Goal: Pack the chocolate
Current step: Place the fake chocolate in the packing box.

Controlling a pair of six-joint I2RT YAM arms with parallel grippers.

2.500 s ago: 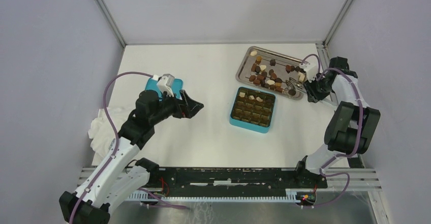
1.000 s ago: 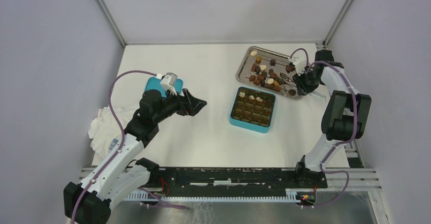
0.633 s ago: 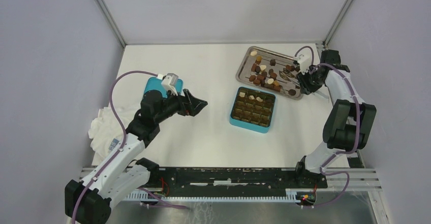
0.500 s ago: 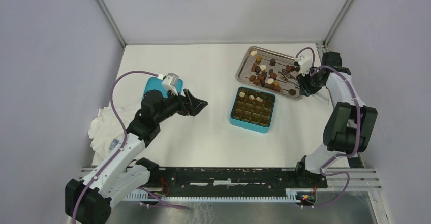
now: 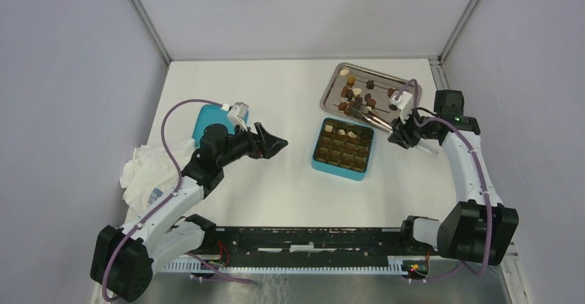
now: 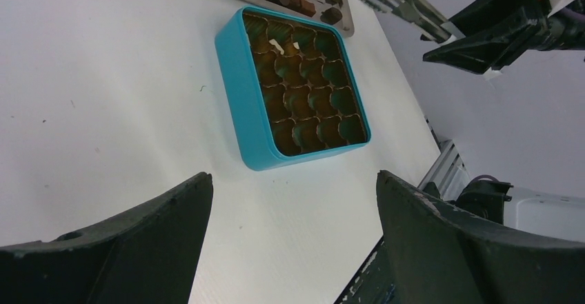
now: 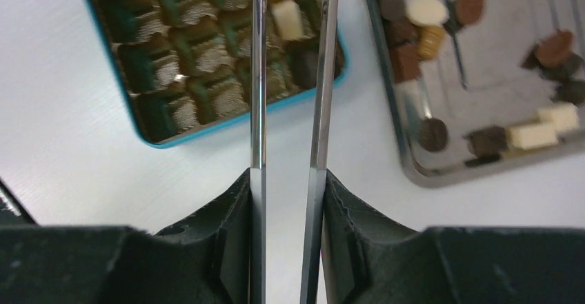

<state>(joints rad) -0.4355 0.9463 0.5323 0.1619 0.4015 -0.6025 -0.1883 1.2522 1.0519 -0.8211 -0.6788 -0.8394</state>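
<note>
The right gripper [image 5: 404, 136] has risen and swung left from the right edge of the tray [image 5: 360, 74] since the earlier frame. It now hangs just right of the upper right corner of the box [image 5: 338, 174]. The left gripper [image 5: 277, 144] has crept slightly rightward, while box and tray lie where they were.

The right fingers [image 7: 234, 204] pinch the tweezers [image 7: 256, 76] near the handle end, blades a little apart. The tips run off the top of the wrist view, so we cannot tell whether they carry a piece. In the top view the tweezers reach up and left over the tray's lower edge. The left fingers [image 6: 138, 242] stand spread wide and empty, left of centre, aimed at the box.

We judge the packing barely begun. A few cream chocolates [image 5: 343, 132] sit in the box's upper rows and most cells are empty. The bulk lies on the tray in the upper right.
</note>
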